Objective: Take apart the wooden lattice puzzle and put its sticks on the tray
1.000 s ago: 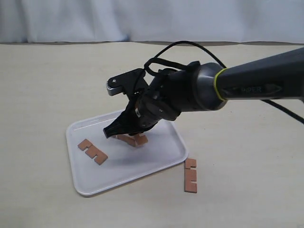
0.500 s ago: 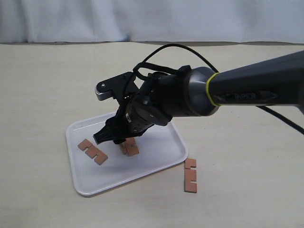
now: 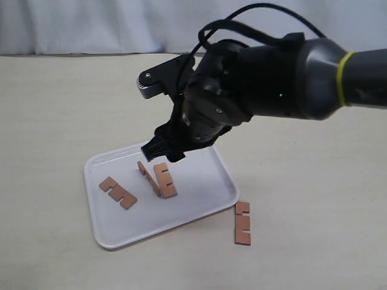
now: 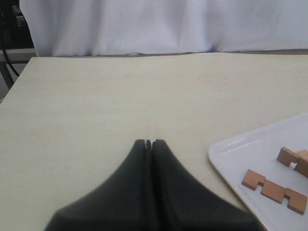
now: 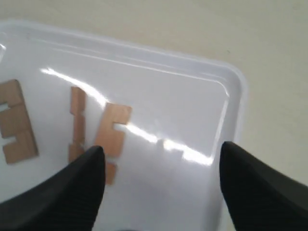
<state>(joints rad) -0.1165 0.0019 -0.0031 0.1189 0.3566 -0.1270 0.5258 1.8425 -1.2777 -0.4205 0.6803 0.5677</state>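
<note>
The white tray [image 3: 196,184] lies under my right gripper [image 3: 162,152], which hangs open a little above it with nothing between its fingers. Two reddish-brown notched sticks [image 3: 158,179] rest together mid-tray, one on edge and touching the other. A third stick [image 3: 118,192] lies flat at the tray's left. A fourth stick [image 3: 242,222] lies on the table off the tray's right corner. The right wrist view shows the open gripper [image 5: 161,156] over the tray [image 5: 183,106], with the pair of sticks [image 5: 110,132] and the single stick [image 5: 17,127]. My left gripper [image 4: 149,142] is shut and empty beside the tray [image 4: 231,149].
The beige table [image 3: 302,241] runs all round the tray, with a white curtain [image 3: 91,24] behind its far edge. The right arm's black cable [image 3: 254,9] loops above the wrist. In the left wrist view a stick [image 4: 274,190] shows on the tray.
My right gripper carried the joined pair of sticks leftward low over the tray, then opened and rose. The pair now rests on the tray.
</note>
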